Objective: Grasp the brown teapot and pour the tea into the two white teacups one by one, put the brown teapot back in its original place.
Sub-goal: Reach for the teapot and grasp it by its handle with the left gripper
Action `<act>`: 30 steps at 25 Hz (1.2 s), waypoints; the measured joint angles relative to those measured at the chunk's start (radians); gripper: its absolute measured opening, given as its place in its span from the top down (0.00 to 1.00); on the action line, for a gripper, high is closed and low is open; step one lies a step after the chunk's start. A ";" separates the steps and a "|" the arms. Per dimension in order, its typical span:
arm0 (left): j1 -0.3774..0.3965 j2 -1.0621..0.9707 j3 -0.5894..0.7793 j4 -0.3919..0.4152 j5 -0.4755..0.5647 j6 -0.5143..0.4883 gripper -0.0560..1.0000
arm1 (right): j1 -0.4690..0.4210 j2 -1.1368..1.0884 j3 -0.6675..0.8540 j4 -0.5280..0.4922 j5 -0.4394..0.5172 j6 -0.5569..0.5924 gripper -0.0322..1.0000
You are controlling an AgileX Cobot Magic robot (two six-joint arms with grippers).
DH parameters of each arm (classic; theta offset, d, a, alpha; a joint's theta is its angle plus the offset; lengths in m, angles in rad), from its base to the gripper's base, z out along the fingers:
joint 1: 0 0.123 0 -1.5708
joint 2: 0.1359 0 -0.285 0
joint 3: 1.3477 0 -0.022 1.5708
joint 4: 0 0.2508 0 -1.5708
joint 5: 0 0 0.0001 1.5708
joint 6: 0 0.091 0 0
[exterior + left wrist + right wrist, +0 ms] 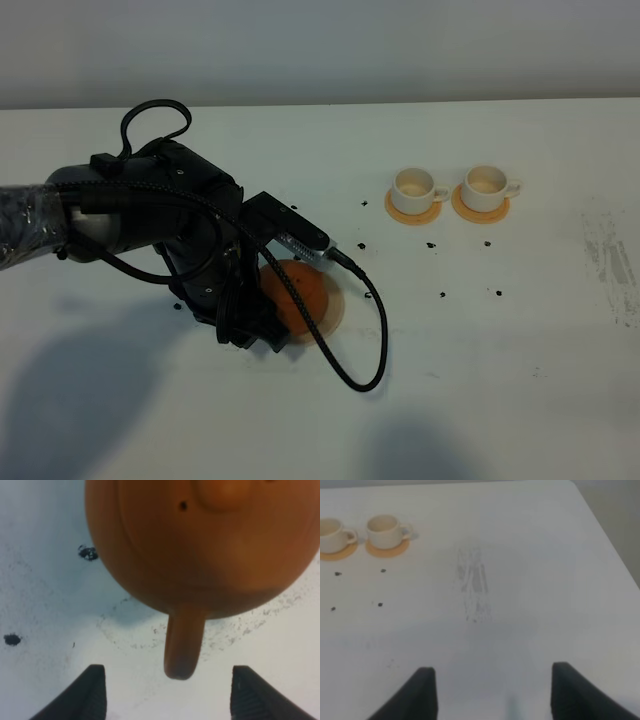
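Left gripper [167, 682] is spread, nothing pinched; the handle [184, 645] of the brown teapot [210, 545] should be centred between jaws before closing (white teacups [418, 188] at 2 o'clock). Right gripper [490, 690] is spread.

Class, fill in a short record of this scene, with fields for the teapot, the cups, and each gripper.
brown teapot: upright on the table, left of the cups
white teacups: two, side by side, each on an orange coaster
left gripper: open, fingers either side of the teapot's handle, not touching it
right gripper: open, holding nothing, over the table
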 joint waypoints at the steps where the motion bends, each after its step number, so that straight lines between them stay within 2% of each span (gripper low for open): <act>1: 0.000 0.000 0.000 -0.003 0.000 0.017 0.46 | 0.000 0.000 0.000 0.000 0.000 0.000 0.47; 9: 0.001 -0.002 -0.010 -0.037 -0.030 0.198 0.46 | 0.000 0.000 0.000 0.000 0.000 0.000 0.47; 14: 0.010 -0.003 -0.010 -0.091 -0.039 0.311 0.46 | 0.000 0.000 0.000 0.000 0.000 0.000 0.47; 24: 0.017 -0.005 -0.010 -0.107 -0.073 0.320 0.46 | 0.000 0.000 0.000 0.000 0.000 0.001 0.47; 30: 0.021 -0.005 -0.010 -0.107 -0.074 0.228 0.52 | 0.000 0.000 0.000 0.000 0.000 0.001 0.47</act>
